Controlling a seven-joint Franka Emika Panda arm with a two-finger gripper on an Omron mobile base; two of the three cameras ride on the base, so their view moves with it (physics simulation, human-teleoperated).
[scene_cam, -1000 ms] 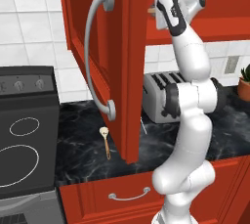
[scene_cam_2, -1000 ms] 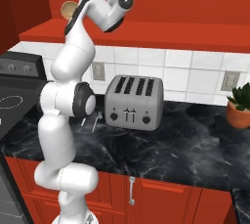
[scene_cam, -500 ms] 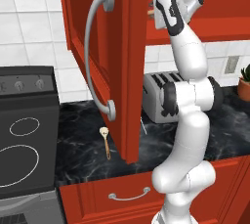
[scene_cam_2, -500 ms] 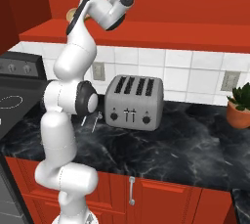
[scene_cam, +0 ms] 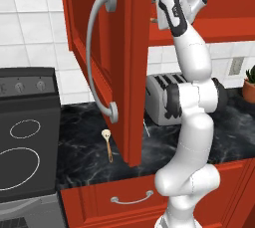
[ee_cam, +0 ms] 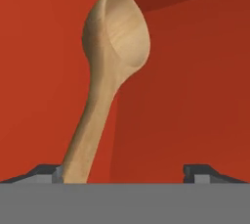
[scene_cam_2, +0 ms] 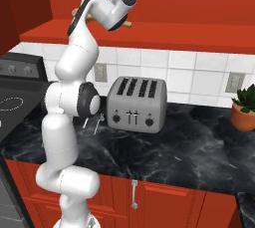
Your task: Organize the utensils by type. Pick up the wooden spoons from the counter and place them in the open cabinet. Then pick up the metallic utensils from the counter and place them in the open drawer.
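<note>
The gripper is up inside the cabinet, its jaws spread wide; the wooden spoon leans against the finger at seven o'clock, bowl toward twelve. Unpinched, the spoon could tip or slide out when the hand backs away. A second ago the jaws stood much narrower. Another spoon lies on the counter.

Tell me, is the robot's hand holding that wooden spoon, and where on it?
Not gripping it: the gripper stands open around the wooden spoon, whose handle lies against one fingertip inside the cabinet.
</note>
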